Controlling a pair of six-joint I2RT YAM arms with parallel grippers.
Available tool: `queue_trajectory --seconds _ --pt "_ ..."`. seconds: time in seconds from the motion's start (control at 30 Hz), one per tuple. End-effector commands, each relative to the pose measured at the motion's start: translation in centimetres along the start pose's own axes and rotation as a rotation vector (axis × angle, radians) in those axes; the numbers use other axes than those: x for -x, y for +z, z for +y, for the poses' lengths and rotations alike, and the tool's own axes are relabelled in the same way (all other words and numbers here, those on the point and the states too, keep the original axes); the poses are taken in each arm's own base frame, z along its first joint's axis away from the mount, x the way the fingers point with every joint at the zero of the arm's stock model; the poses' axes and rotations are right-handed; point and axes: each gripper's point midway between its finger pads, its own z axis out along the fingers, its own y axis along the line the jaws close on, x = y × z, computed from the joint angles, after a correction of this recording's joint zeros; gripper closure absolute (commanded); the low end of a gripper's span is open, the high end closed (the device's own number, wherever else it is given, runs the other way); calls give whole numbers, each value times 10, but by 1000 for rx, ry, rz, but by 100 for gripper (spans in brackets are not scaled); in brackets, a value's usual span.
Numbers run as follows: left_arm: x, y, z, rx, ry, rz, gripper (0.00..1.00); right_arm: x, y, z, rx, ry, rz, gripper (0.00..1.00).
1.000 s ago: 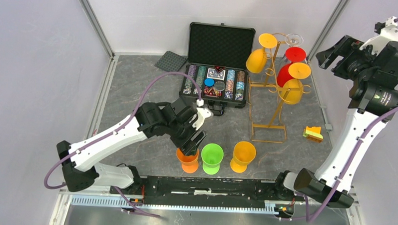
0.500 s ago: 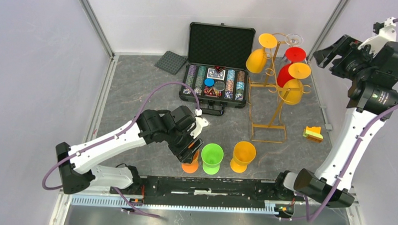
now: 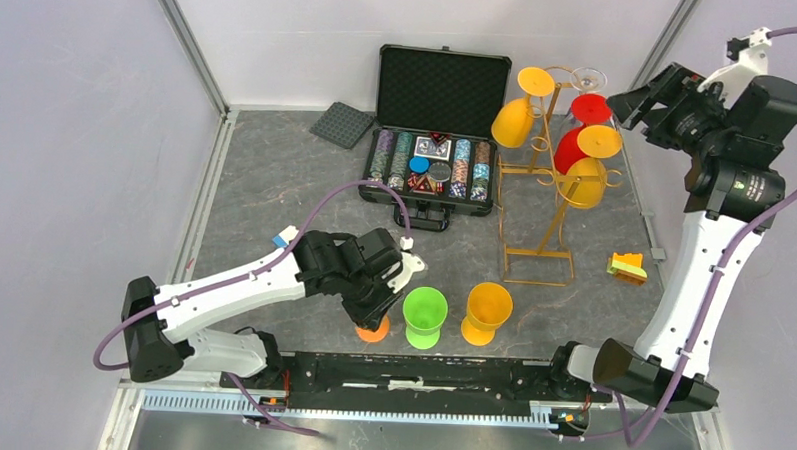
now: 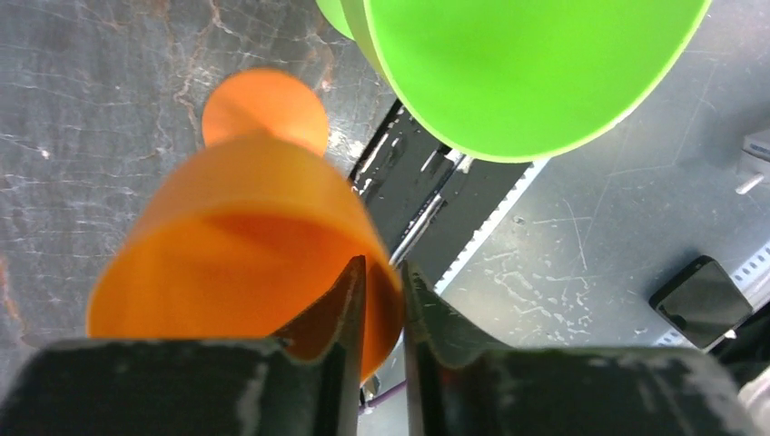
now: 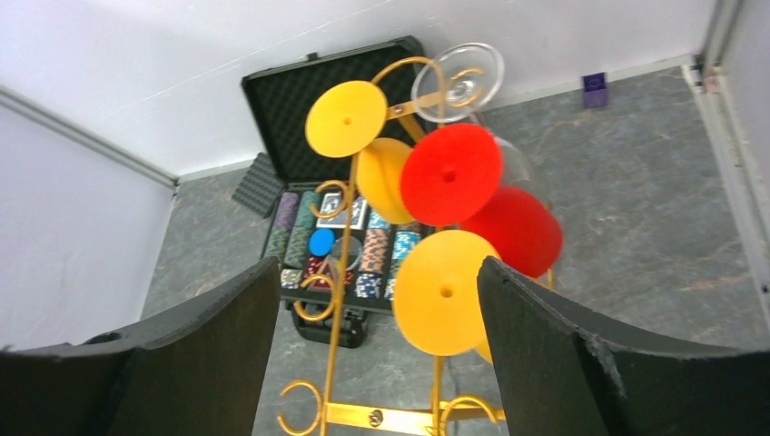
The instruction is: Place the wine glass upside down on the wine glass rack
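An orange wine glass (image 4: 236,227) stands upright at the near edge of the table, and only its foot (image 3: 373,332) shows from above. My left gripper (image 4: 381,300) is shut on its rim, with one finger inside the bowl and one outside. The same gripper (image 3: 377,296) covers the bowl in the top view. The gold wire wine glass rack (image 3: 539,255) stands at the right of the middle, with yellow, red and clear glasses hanging upside down from it. My right gripper (image 5: 377,272) is open and held high above the rack (image 5: 338,300), holding nothing.
A green glass (image 3: 423,314) stands right beside the orange one, and a yellow-orange glass (image 3: 487,310) is further right. An open black case of poker chips (image 3: 440,136) lies behind, with a grey foam pad (image 3: 342,123) to its left. A small yellow block (image 3: 627,266) lies right of the rack.
My left gripper has come down over the orange glass and closed on its rim. The right arm has shifted slightly left and stays open.
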Motion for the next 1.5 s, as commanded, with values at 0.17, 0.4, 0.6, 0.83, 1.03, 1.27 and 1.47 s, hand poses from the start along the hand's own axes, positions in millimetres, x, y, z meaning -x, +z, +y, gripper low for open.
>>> queue_trajectory --seconds 0.17,0.4,0.6,0.83,1.03,1.27,1.47 --pt "17 -21 25 171 27 -75 98 2 19 39 120 1 8 17" --pt "63 -100 64 485 32 -299 98 1 25 69 215 -1 18 18" --pt "113 -177 69 612 18 -551 98 11 17 116 392 14 -22 20" --pt "178 -259 23 431 39 -981 98 -4 13 157 575 33 31 20" --pt "197 -296 -2 322 68 -1176 98 -41 16 197 706 81 139 23" --pt "203 -309 -12 266 65 -1240 98 -110 26 235 775 85 307 28" --pt "198 -312 -15 235 35 -1255 98 -137 26 269 871 93 373 43"
